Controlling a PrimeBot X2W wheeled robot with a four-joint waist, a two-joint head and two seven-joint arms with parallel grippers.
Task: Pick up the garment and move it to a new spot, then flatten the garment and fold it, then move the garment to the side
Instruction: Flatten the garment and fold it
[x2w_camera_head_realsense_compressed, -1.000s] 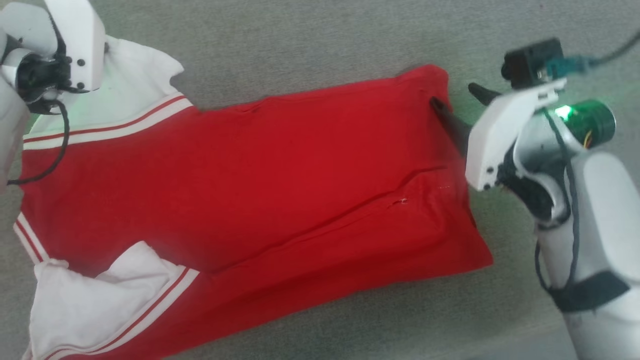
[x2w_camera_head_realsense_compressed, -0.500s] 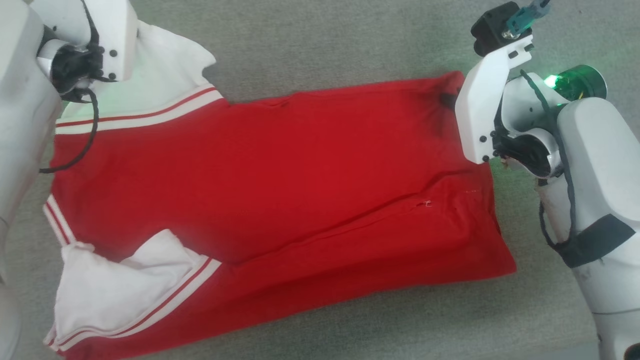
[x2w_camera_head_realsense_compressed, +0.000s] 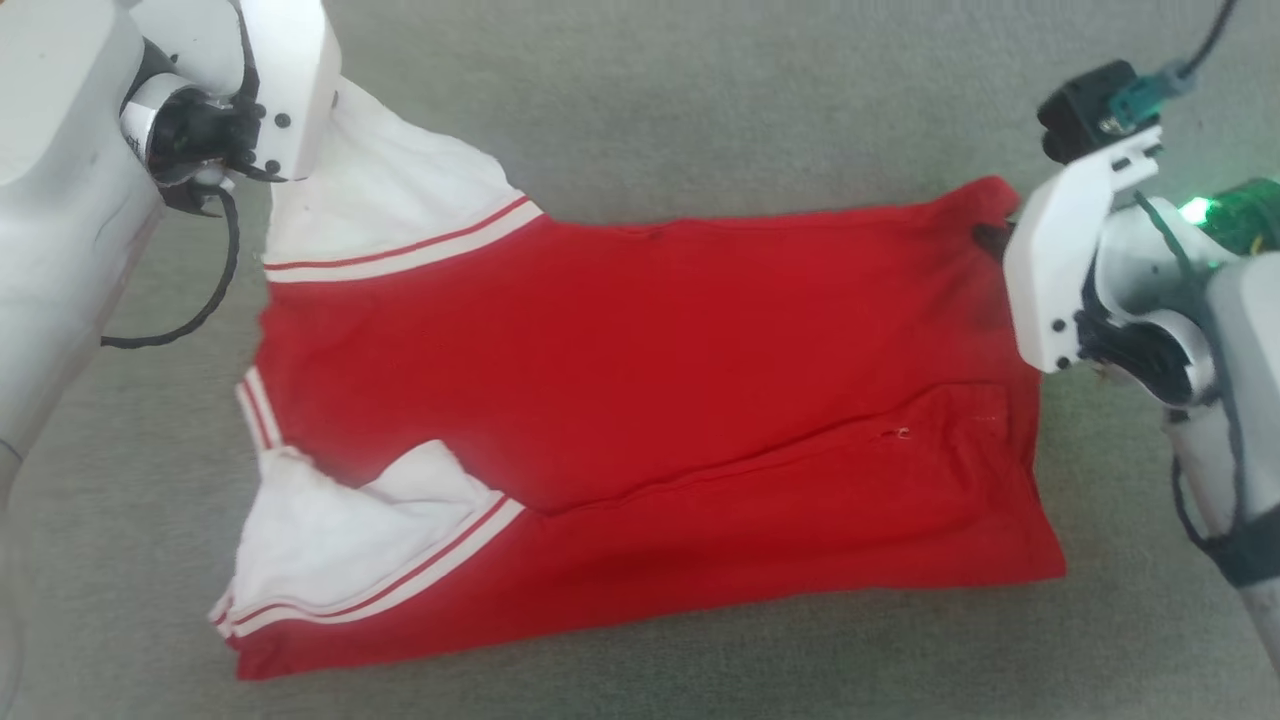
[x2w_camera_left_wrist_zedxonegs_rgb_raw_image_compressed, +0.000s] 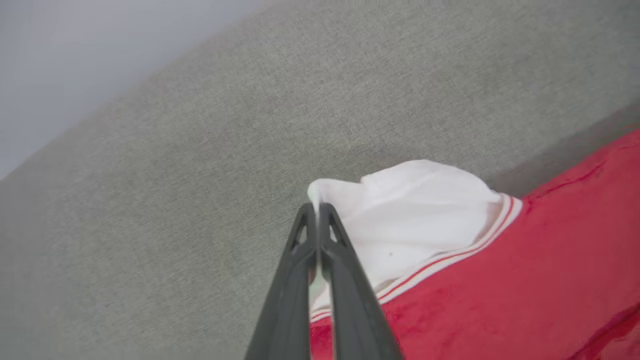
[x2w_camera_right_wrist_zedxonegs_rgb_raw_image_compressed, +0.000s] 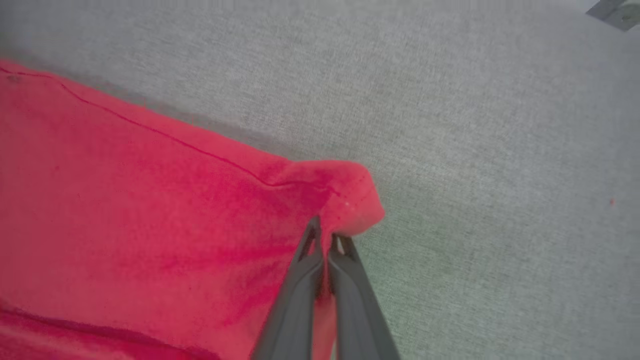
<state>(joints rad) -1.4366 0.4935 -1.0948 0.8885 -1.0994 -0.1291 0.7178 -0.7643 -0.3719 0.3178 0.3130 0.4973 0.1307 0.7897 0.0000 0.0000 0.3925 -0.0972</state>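
Note:
The garment (x2w_camera_head_realsense_compressed: 640, 350), red with white sleeves and red-and-white striped trim, lies spread on the grey fabric surface, partly folded lengthwise. My left gripper (x2w_camera_left_wrist_zedxonegs_rgb_raw_image_compressed: 316, 212) is shut on the edge of the white sleeve (x2w_camera_left_wrist_zedxonegs_rgb_raw_image_compressed: 410, 210) at the garment's far left corner; in the head view its white housing (x2w_camera_head_realsense_compressed: 290, 80) covers the fingers. My right gripper (x2w_camera_right_wrist_zedxonegs_rgb_raw_image_compressed: 325, 230) is shut on the garment's red far right corner (x2w_camera_right_wrist_zedxonegs_rgb_raw_image_compressed: 350, 195); in the head view a dark fingertip (x2w_camera_head_realsense_compressed: 990, 238) shows at that corner (x2w_camera_head_realsense_compressed: 985, 200).
The grey fabric surface (x2w_camera_head_realsense_compressed: 700, 100) runs all round the garment. A second white sleeve (x2w_camera_head_realsense_compressed: 340, 540) lies at the near left. A pale floor shows past the surface's edge (x2w_camera_left_wrist_zedxonegs_rgb_raw_image_compressed: 60, 75) in the left wrist view.
My right gripper has gone from open to shut on the red corner. The head view has shifted, with the garment now further right in it. The left gripper stays shut on the sleeve.

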